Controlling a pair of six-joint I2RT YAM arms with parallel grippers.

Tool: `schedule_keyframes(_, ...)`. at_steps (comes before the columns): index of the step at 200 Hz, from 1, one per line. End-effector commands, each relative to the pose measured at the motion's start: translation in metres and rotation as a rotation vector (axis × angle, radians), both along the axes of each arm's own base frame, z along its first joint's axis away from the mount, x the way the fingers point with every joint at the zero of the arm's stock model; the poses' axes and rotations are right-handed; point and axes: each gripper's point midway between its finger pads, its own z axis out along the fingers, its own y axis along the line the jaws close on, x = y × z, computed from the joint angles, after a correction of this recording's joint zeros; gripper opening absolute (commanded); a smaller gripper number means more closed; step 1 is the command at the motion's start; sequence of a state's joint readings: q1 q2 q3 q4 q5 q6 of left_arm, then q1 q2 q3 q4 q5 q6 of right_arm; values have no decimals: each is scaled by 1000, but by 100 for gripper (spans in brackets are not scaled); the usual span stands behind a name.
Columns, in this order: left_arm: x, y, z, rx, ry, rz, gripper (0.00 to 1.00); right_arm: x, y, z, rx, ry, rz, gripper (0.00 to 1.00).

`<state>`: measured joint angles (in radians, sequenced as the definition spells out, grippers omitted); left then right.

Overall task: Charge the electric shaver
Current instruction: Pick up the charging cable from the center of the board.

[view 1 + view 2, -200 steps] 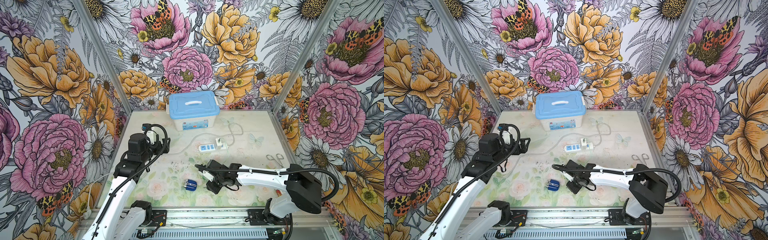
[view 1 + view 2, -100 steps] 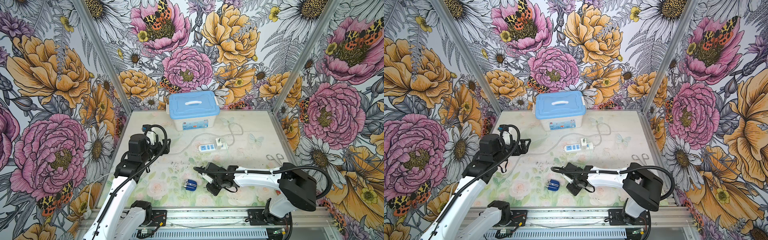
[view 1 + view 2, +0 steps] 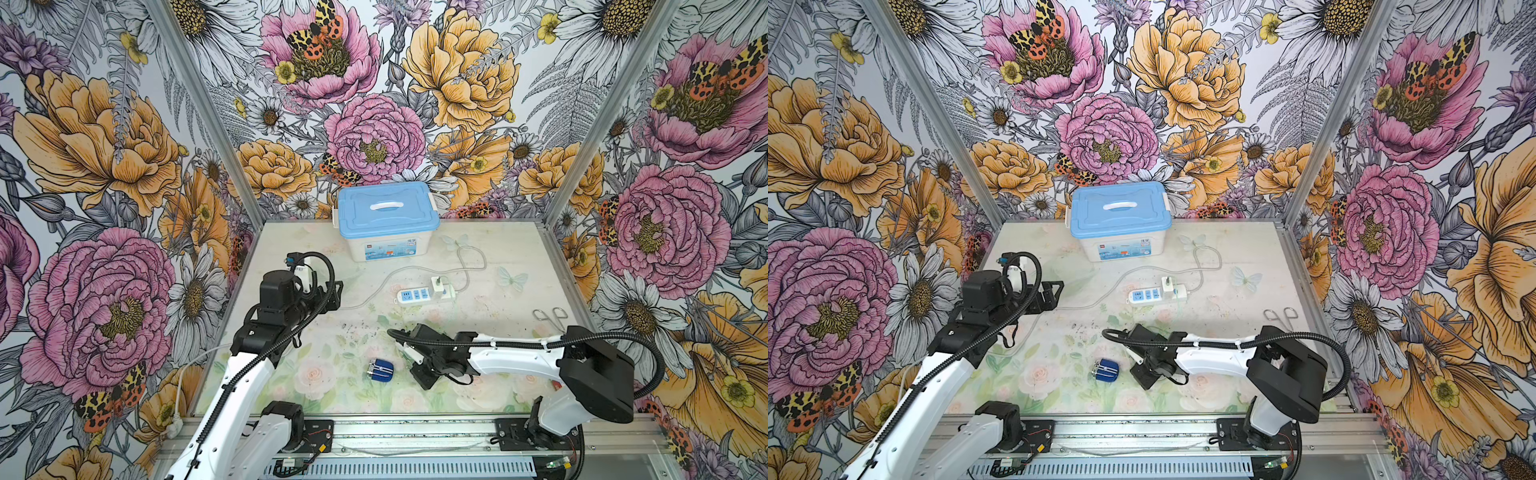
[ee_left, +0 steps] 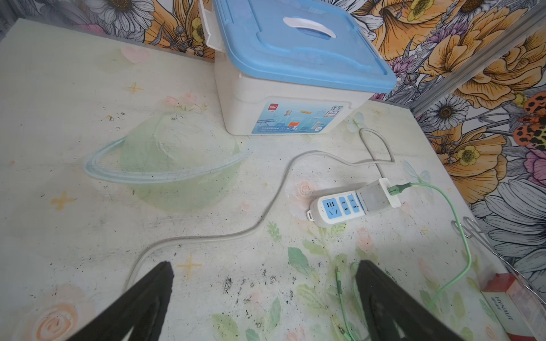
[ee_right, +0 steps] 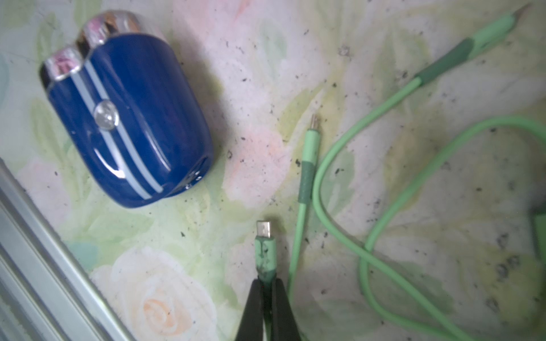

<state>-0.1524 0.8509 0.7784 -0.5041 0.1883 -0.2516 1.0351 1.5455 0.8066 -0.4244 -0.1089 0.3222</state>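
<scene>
Charging plug gripped beside the shaver; connection not yet made.

The small, glossy dark-blue electric shaver with silver round heads (image 5: 127, 112) is seen lying on its side on the pale floral-printed desk (image 5: 266, 88), near the front rail, untouched and unplugged. Near its base end, the flat-tipped plug of the light-green charging cable (image 5: 265, 245) is pinched between the right fingers (image 5: 255, 307), its metal tip free and apart from the shaver. The cable's other end is already seated in the white square charger block (image 4: 376, 196) on the long white power strip with blue sockets (image 4: 334, 208). The left fingers (image 4: 141, 301) are spread wide and empty, well apart from the shaver. What appears to be left is lining up the plug and inserting it.
</scene>
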Motion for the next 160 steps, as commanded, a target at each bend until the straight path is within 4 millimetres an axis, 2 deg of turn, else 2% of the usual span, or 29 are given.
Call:
schedule_keyframes(1, 0, -8, -2, -84, 7, -14, 98, 23, 17, 48, 133, -68, -25, 0)
schedule_keyframes(21, -3, -22, -6, -154, 29, -50, 95, 40, 20, 75, 191, -121, -40, 0)
schedule_keyframes(54, -11, -69, -11, -259, 57, -217, 85, 73, 19, 107, 239, -222, -67, 0)
schedule_keyframes(62, -13, -81, -13, -260, 65, -257, 79, 81, 18, 114, 251, -246, -74, 0)
schedule_keyframes(74, -17, -99, -18, -271, 82, -317, 64, 92, 18, 124, 272, -273, -84, 0)
schedule_keyframes(82, -19, -110, -20, -289, 88, -348, 58, 99, 17, 131, 288, -291, -93, 0)
schedule_keyframes(101, -20, -131, -18, -358, 82, -412, 55, 112, 14, 141, 332, -309, -108, 0)
schedule_keyframes(113, -19, -140, -15, -393, 70, -441, 54, 113, 19, 147, 361, -318, -95, 0)
schedule_keyframes(120, -19, -146, -14, -407, 68, -458, 53, 123, 12, 151, 374, -326, -121, 0)
schedule_keyframes(160, -19, -174, -22, -394, 114, -539, 52, 128, 22, 164, 460, -326, -89, 0)
